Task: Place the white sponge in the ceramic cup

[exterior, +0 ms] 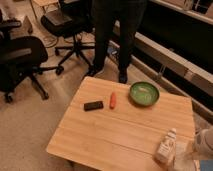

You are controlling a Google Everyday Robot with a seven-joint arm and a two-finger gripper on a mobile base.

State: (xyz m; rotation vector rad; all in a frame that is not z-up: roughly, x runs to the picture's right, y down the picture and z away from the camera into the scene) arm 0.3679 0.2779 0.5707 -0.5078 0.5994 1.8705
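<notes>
My gripper is at the bottom right corner of the camera view, over the table's near right corner and largely cut off by the edge. There is a pale blurred shape beside the bottle. I cannot tell whether that shape is the white sponge, the ceramic cup, both, or the gripper itself. Neither the white sponge nor the ceramic cup shows clearly anywhere on the table.
A small upright pale bottle stands near the table's front right. A wide green bowl sits at the back, with an orange stick and a black rectangular gadget to its left. A person's legs and office chairs are behind the wooden table.
</notes>
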